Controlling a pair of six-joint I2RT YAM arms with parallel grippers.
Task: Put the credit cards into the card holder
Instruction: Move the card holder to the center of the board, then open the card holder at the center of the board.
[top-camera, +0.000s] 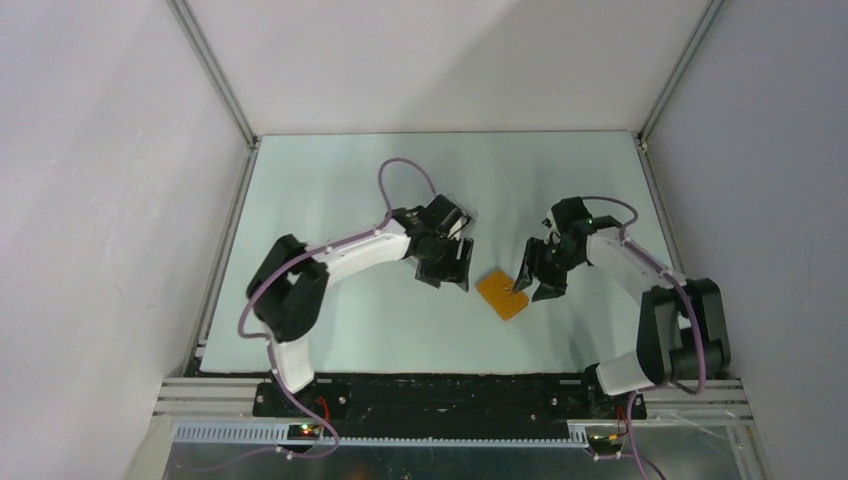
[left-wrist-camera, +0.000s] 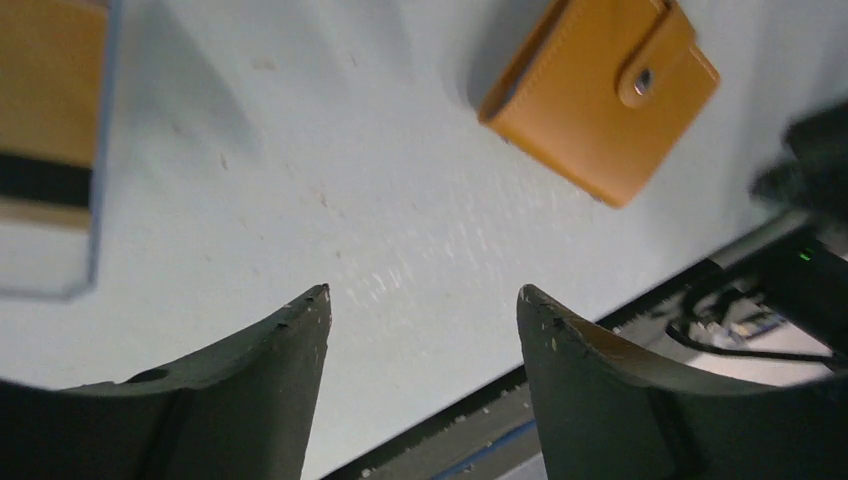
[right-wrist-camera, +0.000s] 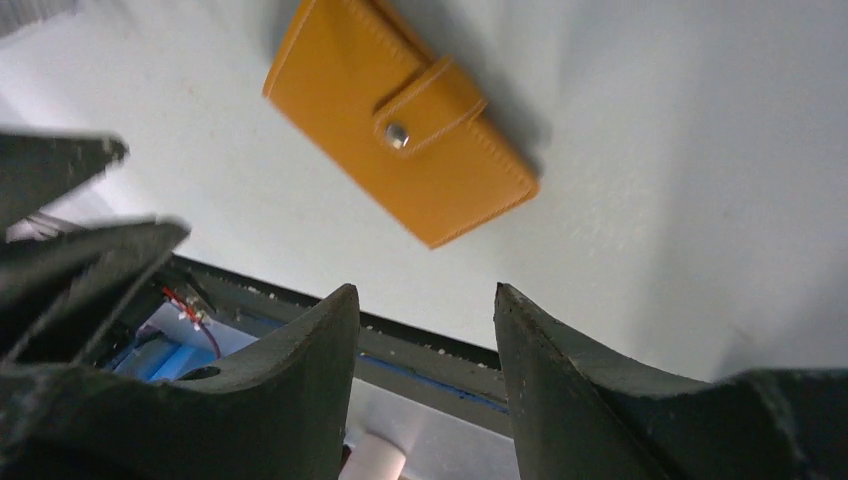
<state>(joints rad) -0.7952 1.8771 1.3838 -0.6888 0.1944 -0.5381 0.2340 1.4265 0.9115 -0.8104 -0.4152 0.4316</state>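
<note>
The card holder (top-camera: 503, 293) is a small orange wallet lying flat on the pale table, folded shut with its clasp strap on top. It also shows in the left wrist view (left-wrist-camera: 600, 95) and the right wrist view (right-wrist-camera: 400, 120). My left gripper (top-camera: 452, 280) hovers just left of it, open, with only bare table between its fingers (left-wrist-camera: 423, 292). My right gripper (top-camera: 533, 290) hangs close to the wallet's right edge, also open and empty (right-wrist-camera: 425, 290). No credit cards are in view.
A clear plastic rectangle with an orange and black centre (left-wrist-camera: 45, 140) sits at the left edge of the left wrist view. The table's near edge and black rail (top-camera: 440, 385) run just below the wallet. White walls enclose the table.
</note>
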